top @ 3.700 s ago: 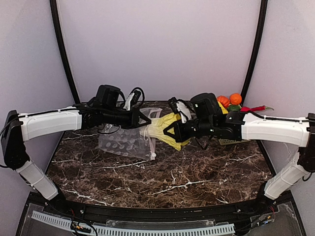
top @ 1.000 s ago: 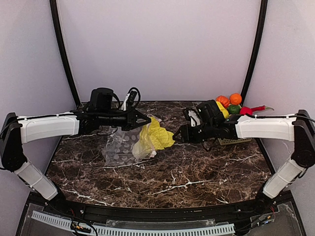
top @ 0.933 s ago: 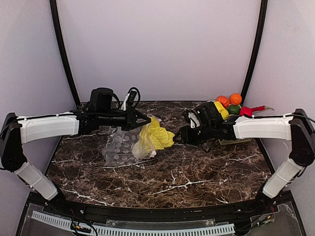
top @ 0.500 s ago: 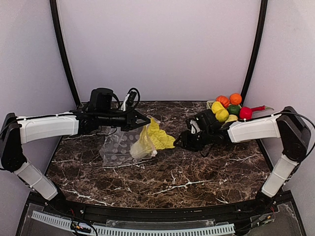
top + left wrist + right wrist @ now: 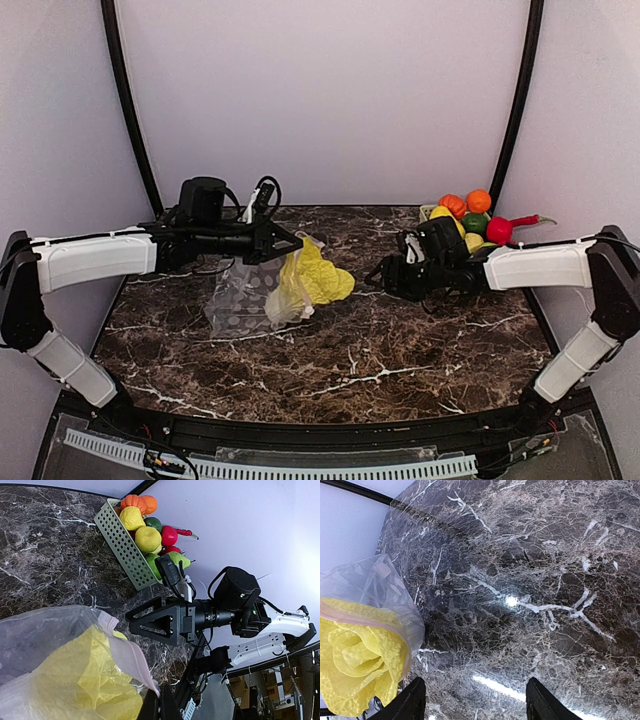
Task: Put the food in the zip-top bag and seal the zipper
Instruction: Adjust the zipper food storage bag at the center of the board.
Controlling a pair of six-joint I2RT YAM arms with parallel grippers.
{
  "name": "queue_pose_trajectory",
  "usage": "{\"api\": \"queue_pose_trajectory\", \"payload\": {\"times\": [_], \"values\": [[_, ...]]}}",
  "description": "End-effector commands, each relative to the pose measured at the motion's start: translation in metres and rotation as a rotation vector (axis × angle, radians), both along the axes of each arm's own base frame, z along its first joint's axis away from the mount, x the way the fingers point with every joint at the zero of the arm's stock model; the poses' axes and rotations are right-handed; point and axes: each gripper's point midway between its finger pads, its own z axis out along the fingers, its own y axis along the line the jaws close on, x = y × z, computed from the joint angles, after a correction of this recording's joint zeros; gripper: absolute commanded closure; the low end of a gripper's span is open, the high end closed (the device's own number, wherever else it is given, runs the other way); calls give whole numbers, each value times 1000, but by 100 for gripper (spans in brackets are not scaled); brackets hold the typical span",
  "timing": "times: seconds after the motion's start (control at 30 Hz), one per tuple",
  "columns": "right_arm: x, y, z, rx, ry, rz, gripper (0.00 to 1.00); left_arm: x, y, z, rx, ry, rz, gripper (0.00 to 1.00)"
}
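The desk point(image 5: 350, 360) is topped with a dark brown marble pattern crossed by white veins, and glare spots are seen on it in the right wrist view. It is enclosed by plain pale lilac walls point(image 5: 320, 100), against which two black curved poles point(image 5: 125, 100) are set. A white perforated strip point(image 5: 270, 465) is fixed along the near edge.

The zip-top bag point(image 5: 240, 295), printed with pale round dots, is held up at its mouth edge by the left gripper point(image 5: 290, 243), whose fingers are clamped on the bag beside the pink zipper point(image 5: 132, 652); its lower part is rested on the desk. The yellow cabbage point(image 5: 315, 280) is lodged partly inside the bag, with leaves spilling past the mouth.

The right gripper point(image 5: 385, 275) is held just right of the cabbage, clear of it, with its fingers spread apart. The lemon point(image 5: 148, 538), apple point(image 5: 169, 535), pear point(image 5: 177, 558) and tomato point(image 5: 132, 501) are piled in the green mesh basket point(image 5: 125, 550) at the far right.
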Motion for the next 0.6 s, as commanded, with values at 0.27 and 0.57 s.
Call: {"api": "queue_pose_trajectory", "payload": {"times": [0.27, 0.57], "values": [[7, 57, -5, 34, -21, 206, 39, -11, 2, 19, -39, -37, -46, 99], [-12, 104, 17, 155, -76, 394, 41, -12, 1, 18, -43, -31, -55, 99]]}}
